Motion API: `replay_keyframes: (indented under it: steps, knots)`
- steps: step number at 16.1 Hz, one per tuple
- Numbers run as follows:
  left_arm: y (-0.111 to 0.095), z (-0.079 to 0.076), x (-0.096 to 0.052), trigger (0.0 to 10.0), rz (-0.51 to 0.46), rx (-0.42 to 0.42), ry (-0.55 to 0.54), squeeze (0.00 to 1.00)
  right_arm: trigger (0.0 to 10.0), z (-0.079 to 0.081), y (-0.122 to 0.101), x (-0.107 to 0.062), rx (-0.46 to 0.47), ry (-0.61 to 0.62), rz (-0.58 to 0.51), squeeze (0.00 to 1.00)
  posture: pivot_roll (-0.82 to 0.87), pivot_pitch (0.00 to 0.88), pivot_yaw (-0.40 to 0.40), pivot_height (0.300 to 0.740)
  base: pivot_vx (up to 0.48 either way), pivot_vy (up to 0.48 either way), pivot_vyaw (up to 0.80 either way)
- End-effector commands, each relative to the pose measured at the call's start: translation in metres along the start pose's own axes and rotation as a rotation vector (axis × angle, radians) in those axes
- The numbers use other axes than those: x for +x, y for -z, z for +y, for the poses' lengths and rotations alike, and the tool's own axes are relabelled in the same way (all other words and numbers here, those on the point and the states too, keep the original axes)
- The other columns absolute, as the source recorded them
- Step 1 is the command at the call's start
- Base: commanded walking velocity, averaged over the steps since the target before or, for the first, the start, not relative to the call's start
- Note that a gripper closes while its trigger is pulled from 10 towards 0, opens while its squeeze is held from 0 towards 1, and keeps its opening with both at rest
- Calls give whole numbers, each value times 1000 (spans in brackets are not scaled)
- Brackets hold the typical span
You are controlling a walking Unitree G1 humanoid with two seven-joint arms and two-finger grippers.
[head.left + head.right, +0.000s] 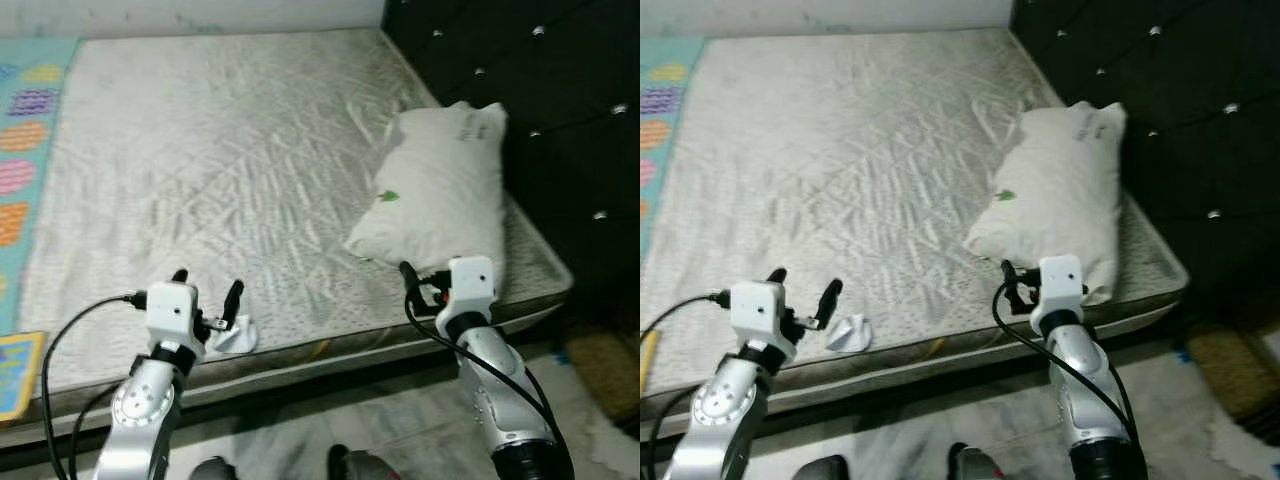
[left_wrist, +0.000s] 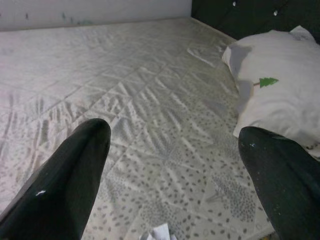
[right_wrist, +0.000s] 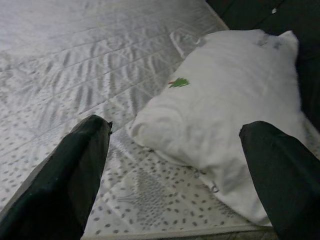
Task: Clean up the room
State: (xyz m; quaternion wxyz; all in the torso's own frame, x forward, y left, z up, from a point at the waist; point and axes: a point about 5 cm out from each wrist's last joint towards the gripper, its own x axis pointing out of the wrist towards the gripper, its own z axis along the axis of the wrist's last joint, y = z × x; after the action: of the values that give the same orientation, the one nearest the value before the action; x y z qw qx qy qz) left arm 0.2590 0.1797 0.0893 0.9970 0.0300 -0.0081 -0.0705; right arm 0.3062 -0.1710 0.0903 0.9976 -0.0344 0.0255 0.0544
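A grey quilted mattress (image 1: 220, 150) lies before me. A crumpled white piece of paper (image 1: 237, 337) sits near its front edge, just right of and below my left gripper (image 1: 207, 287), which hovers open above the edge with nothing between its fingers. A white pillow (image 1: 440, 190) with a small green tree mark (image 1: 389, 196) lies along the mattress's right side. My right gripper (image 3: 177, 125) is open, held just in front of the pillow's near end without touching it.
A black tufted headboard (image 1: 540, 90) rises on the right. A colourful play mat (image 1: 25, 130) runs along the far left, with a yellow and blue book (image 1: 15, 370) near the front left corner. Tiled floor (image 1: 400, 420) lies below the bed edge.
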Motion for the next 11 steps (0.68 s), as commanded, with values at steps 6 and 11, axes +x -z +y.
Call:
replay_keyframes:
  steps: [6,11]
  knots:
    - [-2,31,5,10000,14,75,-50,0,10000,7,-4,7,104,-6,-42,0,94,73,-14,740,0,0,0]
    - [-3,28,-6,10000,-10,44,-105,0,10000,27,-6,15,60,-96,-50,0,155,88,-54,740,0,0,608]
